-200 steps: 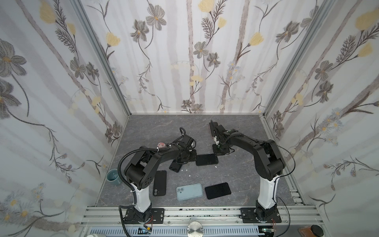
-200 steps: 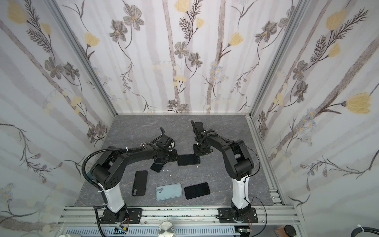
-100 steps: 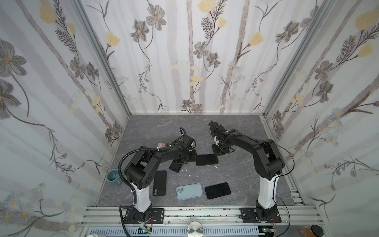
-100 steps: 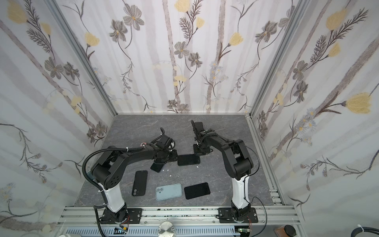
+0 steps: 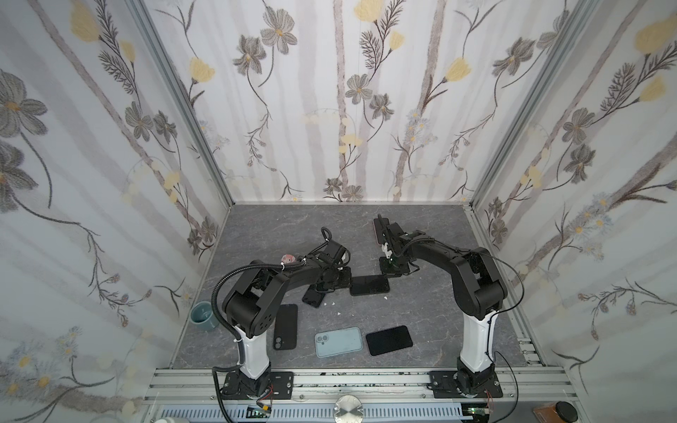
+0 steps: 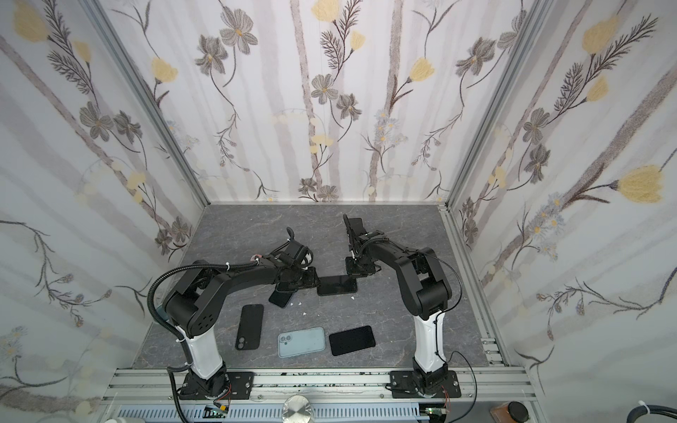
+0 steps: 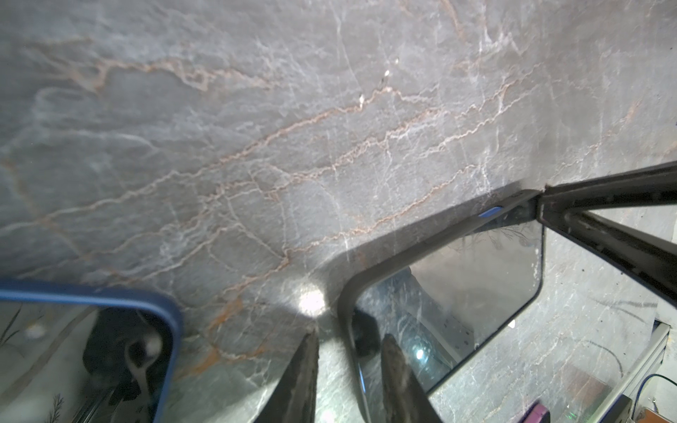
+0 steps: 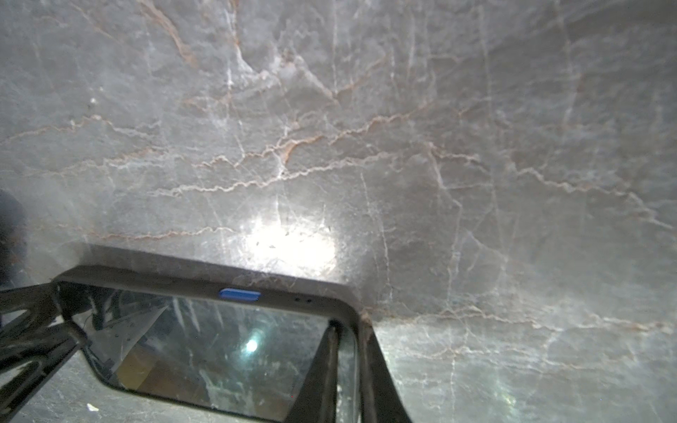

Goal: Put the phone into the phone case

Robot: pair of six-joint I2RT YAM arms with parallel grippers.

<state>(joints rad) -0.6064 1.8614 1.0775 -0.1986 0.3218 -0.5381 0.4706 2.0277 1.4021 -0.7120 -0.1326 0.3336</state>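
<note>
- Phone (image 5: 369, 285) lies flat and screen-up at mid-table in both top views. The left gripper (image 5: 344, 281) is down at one short end and the right gripper (image 5: 387, 273) at a corner of the other. A second phone (image 5: 314, 297) lies just beside it under the left arm, so any push should go straight down, not sideways.
- Left wrist view: the phone sits inside the dark phone case (image 7: 421, 241), whose rim looks level round the glass here. The left fingers (image 7: 304, 377) stand a little apart astride the rim. Gaps show on both sides, so nothing is clamped. The step looks like seating the last edge. This end is best used as an anchor, held firm so the case cannot tip or skate.
- Right wrist view: the right fingers (image 8: 322, 373) are nearly together astride the corner rim. Whether they pinch it or only press on it I cannot tell. Press on the glass close to the rim, corner first, then work along the side, keeping off the blue button (image 8: 240, 294). Ease up once the rim stands proud all round.
</note>
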